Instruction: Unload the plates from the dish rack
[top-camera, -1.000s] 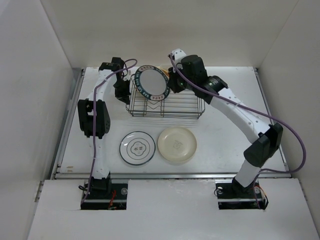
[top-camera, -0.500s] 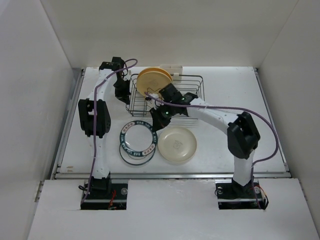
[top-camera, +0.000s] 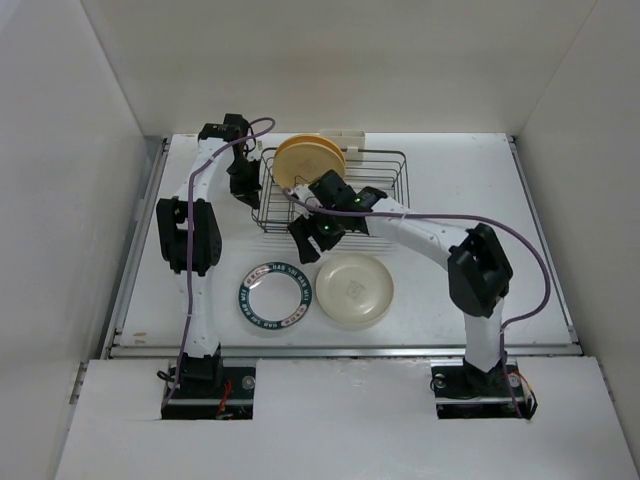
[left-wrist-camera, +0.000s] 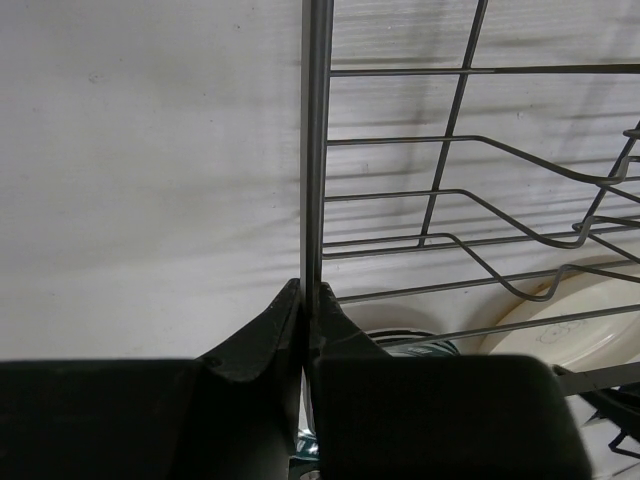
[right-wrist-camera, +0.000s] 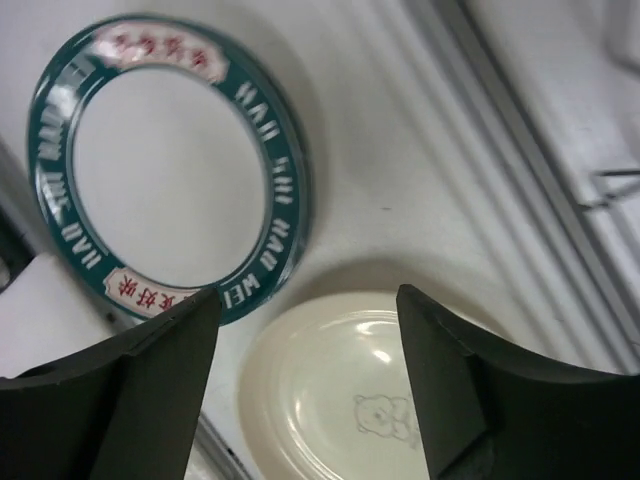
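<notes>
Left fingers (left-wrist-camera: 268, 335) clamp dish rack (left-wrist-camera: 316, 150) rim; right fingers (right-wrist-camera: 140, 395) apart near teal-rimmed plate (right-wrist-camera: 170, 160).

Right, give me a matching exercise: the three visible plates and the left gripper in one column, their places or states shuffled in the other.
1. white round plate with lettered dark-teal rim
2. plain cream round plate
3. yellow-orange round plate
4. left gripper

A. on edge in the dark wire dish rack
B. shut on a rack wire
C. flat on another white plate, left one
D. flat on the table, right one

Pairs: 1-C, 2-D, 3-A, 4-B
</notes>
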